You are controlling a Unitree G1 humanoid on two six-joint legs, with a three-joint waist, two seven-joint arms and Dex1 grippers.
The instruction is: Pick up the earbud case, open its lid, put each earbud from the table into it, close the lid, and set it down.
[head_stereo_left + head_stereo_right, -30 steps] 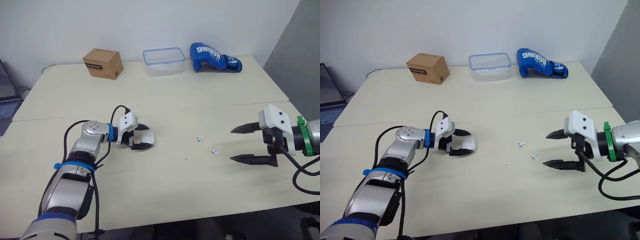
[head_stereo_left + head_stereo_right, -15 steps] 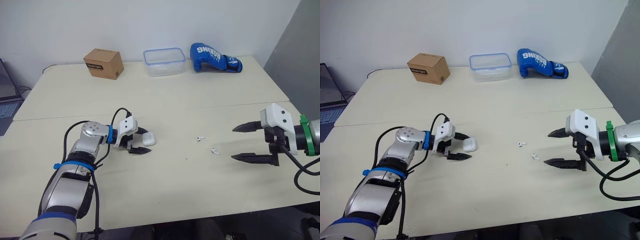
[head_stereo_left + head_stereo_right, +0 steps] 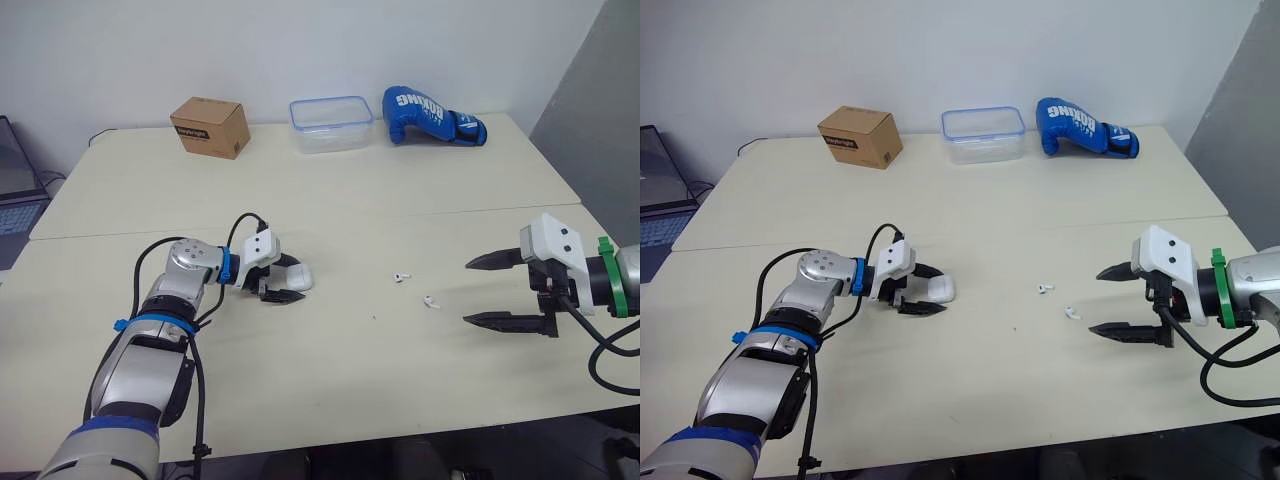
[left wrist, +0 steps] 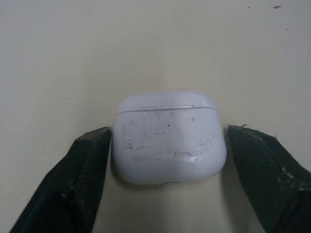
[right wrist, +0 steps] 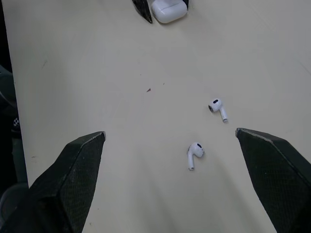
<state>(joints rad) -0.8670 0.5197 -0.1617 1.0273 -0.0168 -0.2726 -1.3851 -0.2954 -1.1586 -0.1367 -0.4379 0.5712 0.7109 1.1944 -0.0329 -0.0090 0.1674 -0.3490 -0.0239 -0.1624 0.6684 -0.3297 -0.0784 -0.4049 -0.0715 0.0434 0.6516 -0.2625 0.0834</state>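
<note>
The white earbud case (image 3: 304,280) lies on the cream table (image 3: 330,350), lid closed, left of centre. My left gripper (image 3: 297,282) straddles it, a black finger pressed to each side; the left wrist view shows the case (image 4: 169,138) between both fingers (image 4: 82,170). Two white earbuds lie loose on the table to the right of the case, one (image 3: 401,276) farther back and one (image 3: 430,300) nearer the front. My right gripper (image 3: 467,292) hovers open just right of them, pointing at them. In the right wrist view both earbuds (image 5: 217,108) (image 5: 194,153) lie between its fingers.
Along the table's back edge stand a brown cardboard box (image 3: 208,126), a clear plastic container with a blue rim (image 3: 330,124) and a blue boxing glove (image 3: 430,115). A laptop (image 3: 15,185) sits off the table's left end.
My left gripper's fingers have drawn in around the case until they meet its sides. The right gripper has barely moved. The camera has shifted slightly.
</note>
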